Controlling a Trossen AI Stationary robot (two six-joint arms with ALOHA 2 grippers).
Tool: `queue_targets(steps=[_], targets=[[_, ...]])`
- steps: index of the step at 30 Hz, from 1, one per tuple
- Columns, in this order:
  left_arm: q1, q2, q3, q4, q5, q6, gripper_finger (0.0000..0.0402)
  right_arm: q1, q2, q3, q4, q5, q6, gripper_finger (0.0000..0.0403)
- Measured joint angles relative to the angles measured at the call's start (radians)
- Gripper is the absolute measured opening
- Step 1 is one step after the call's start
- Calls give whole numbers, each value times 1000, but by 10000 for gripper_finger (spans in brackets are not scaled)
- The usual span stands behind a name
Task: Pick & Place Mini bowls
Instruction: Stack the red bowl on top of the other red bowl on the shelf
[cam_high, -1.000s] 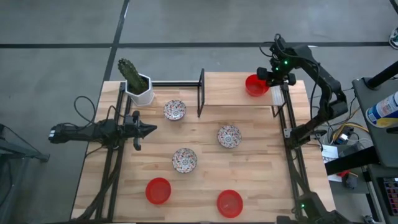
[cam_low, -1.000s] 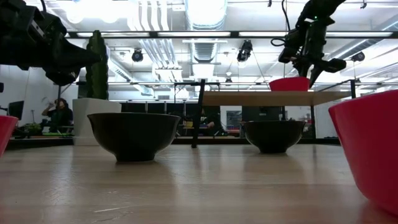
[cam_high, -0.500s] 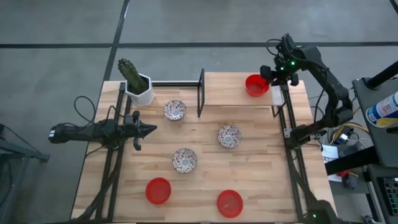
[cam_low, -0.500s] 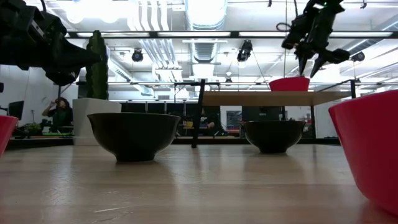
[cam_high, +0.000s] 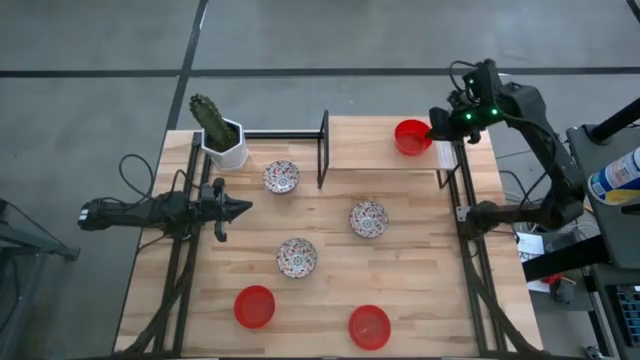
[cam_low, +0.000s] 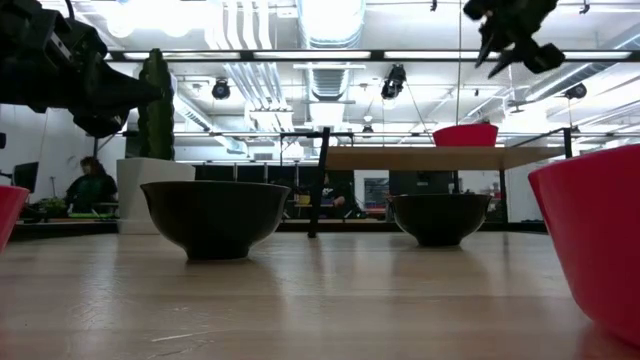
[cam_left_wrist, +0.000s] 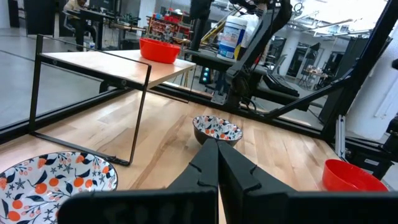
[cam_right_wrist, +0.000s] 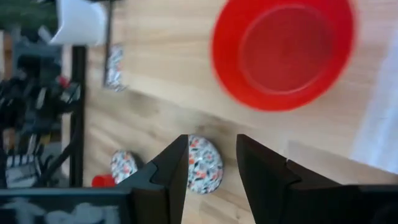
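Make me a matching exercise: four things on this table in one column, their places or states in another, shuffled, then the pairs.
1. red bowl
2. cactus pot
3. left gripper
4. right gripper

A. shut, at the table's left edge
B. open, beside the raised shelf's bowl
C. on the raised shelf
D. far left corner

Pairs: 1-C, 2-D, 3-A, 4-B

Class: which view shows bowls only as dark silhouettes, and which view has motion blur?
Low view: two bowls are backlit by bright ceiling lights, reading black. Right wrist view: the red bowl is smeared by motion; high view stays evenly lit and sharp.
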Motion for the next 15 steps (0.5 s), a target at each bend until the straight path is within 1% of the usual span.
queue_targets(steps=[4,7,15], targets=[[0,0,0,0,0,0,0,82,-35,0,1,-2,-2,124],[0,0,0,0,0,0,0,165,-53,0,4,-2,1,120],[0,0,0,0,0,0,0,461,-39,0,31,6,2,112]])
